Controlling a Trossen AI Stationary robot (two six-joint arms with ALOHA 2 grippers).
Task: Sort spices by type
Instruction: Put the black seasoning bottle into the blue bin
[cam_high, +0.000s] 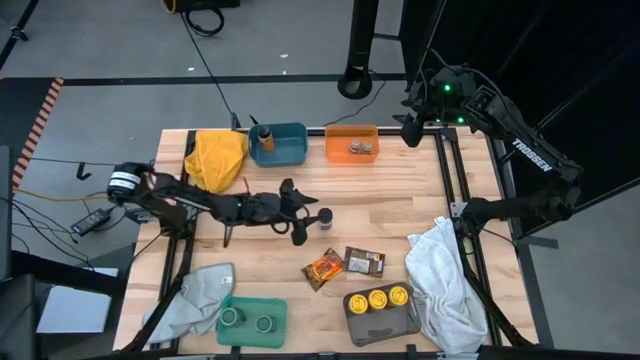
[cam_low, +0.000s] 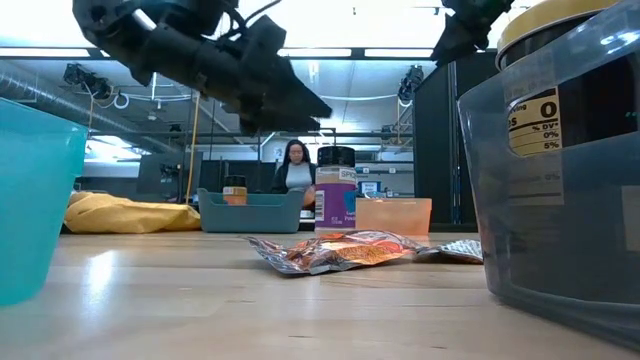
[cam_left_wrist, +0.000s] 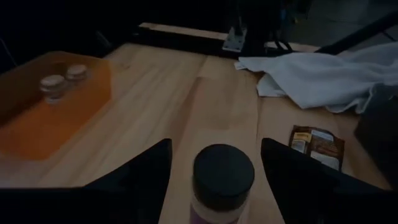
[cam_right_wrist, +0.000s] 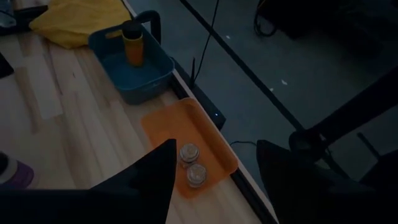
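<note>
High view: 3 yellow-lid jars (cam_high: 377, 298) at 5 o'clock, 2 packets (cam_high: 345, 264), 1 dark-lid jar (cam_high: 325, 217) mid-table. Left wrist view: left gripper (cam_left_wrist: 214, 163) fingers apart, w/ that jar between. Right gripper (cam_high: 410, 131) up at 1 o'clock, fingers apart.

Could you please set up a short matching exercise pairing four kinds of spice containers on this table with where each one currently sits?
Things:
1. three yellow-lidded jars
2. two green-lidded jars
3. two clear-grey-lidded jars
4. dark-lidded jar with purple label

Places:
A. orange plastic tray
B. bare wooden table, just ahead of the open left gripper
C. grey tray
D. green tray

Pairs: 1-C, 2-D, 3-A, 4-B
</note>
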